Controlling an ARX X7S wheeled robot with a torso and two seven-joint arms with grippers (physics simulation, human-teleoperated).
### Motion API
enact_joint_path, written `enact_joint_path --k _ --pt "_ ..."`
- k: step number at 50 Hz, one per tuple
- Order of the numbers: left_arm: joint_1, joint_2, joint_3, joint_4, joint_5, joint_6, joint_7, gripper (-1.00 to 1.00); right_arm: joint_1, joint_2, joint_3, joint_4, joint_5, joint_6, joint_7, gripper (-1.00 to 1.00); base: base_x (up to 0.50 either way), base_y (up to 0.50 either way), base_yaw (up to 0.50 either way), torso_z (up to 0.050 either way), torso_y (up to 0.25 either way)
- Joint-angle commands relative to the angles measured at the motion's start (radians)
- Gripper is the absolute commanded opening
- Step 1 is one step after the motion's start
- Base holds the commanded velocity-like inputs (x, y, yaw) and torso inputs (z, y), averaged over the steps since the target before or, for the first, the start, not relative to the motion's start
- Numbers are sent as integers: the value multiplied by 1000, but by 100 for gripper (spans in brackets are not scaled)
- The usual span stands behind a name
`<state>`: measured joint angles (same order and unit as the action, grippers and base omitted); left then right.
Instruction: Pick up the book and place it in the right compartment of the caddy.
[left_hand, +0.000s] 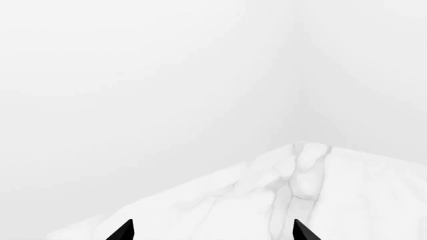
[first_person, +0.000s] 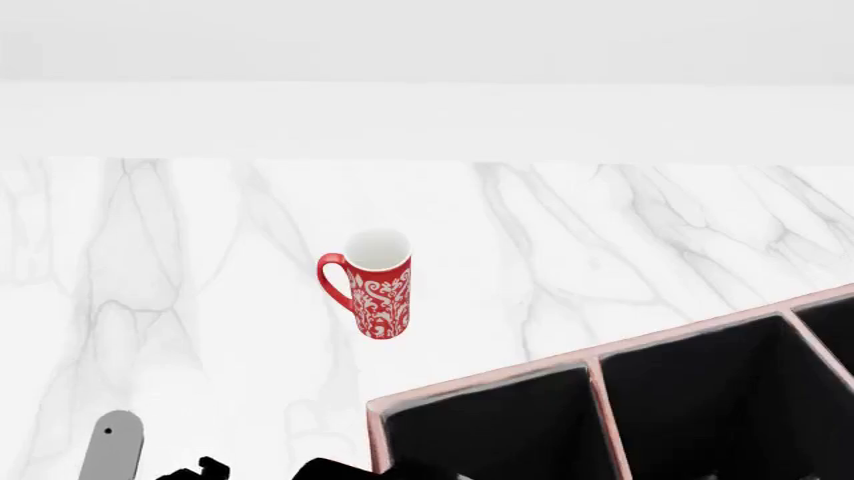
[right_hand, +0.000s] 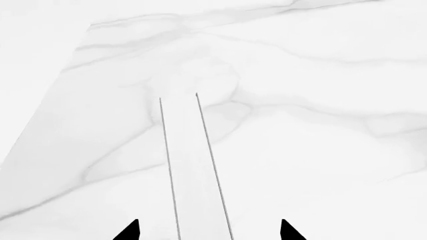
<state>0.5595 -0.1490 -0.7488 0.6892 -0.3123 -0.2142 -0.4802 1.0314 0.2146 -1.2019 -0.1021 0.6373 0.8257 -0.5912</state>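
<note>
The book (right_hand: 190, 165) shows only in the right wrist view, edge-on: a long white strip of pages between two thin dark cover lines, over the marble. My right gripper (right_hand: 210, 231) is open with the book's edge between its black fingertips (right_hand: 130, 231), which stand clear of both covers. The caddy (first_person: 667, 338) sits at the lower right of the head view, with pale reddish trim and a black inside split by dividers (first_person: 597, 400). My left gripper (left_hand: 213, 231) is open and empty over a corner of the marble table. The book does not show in the head view.
A tall red-and-white patterned mug (first_person: 380, 290) stands on the marble table (first_person: 200, 260), left of and beyond the caddy. A white wall runs behind the table's far edge. Grey and black parts of my left arm (first_person: 114, 450) show at the lower left.
</note>
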Motion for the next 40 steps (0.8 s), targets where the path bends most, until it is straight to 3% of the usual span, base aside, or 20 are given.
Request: enact_joint_path --k 1,19,20,40 --pt "1 0 6 -8 2 6 -1 100 -29 -32 -50 133 -46 -65 -39 100 0 0 0 0 0" --pt "1 -2 20 -17 10 11 -5 100 -55 -49 -92 194 -63 -95 -66 100 0 0 0 0 0" --pt "1 -3 19 -19 10 13 -4 100 -57 -43 -100 184 -63 -98 -74 -100 0 0 0 0 0" --pt "2 -4 28 -31 10 22 -6 100 -55 -32 -93 160 -62 -102 -55 -100 0 0 0 0 0"
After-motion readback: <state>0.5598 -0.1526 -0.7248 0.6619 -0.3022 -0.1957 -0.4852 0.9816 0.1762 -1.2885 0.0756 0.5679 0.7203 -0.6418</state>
